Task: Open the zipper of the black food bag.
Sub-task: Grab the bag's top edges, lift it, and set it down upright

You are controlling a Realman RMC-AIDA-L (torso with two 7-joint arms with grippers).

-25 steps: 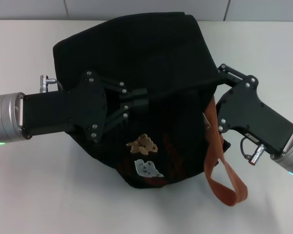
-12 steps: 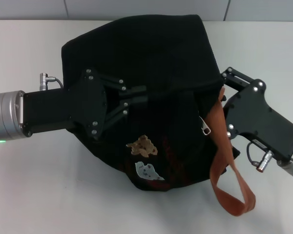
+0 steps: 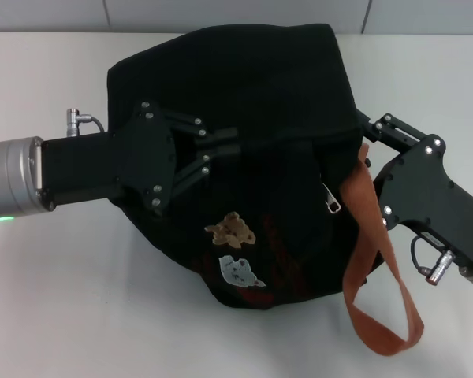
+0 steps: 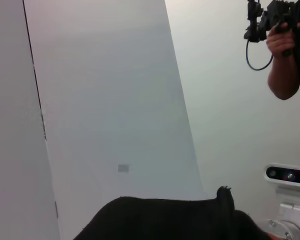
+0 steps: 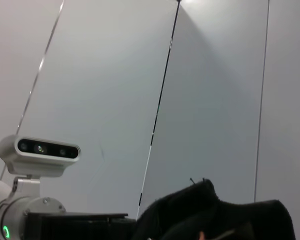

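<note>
Bag: the black food bag [image 3: 252, 102] was seen lying slumped on the white tabletop [image 3: 63, 299], between the two arms, its long axis running from far to near, the patched face turned up toward the head camera.
Patches: a tan bear patch [image 3: 230, 230] and a white patch [image 3: 238, 271] were seen near the bag's near end, with red lettering [image 3: 280, 256] only faintly made out beside them.
Zipper: the silver pull tab [image 3: 331, 198] was seen on the bag's right side, pointing toward the near right; the zip track itself could not be told from the black fabric.
Strap: one rust-brown strap [image 3: 378, 268] was seen looping down off the right side onto the tabletop.
Left gripper [image 3: 225, 146]: jaws drawn together, pinching the bag's fabric on its left half.
Right gripper [image 3: 364, 130]: pressed against the bag's right edge; its jaws were part open.
Wrist views: wall panels, a lump of black fabric, cameras and arm parts were shown, and in the left view a person holding a device.
</note>
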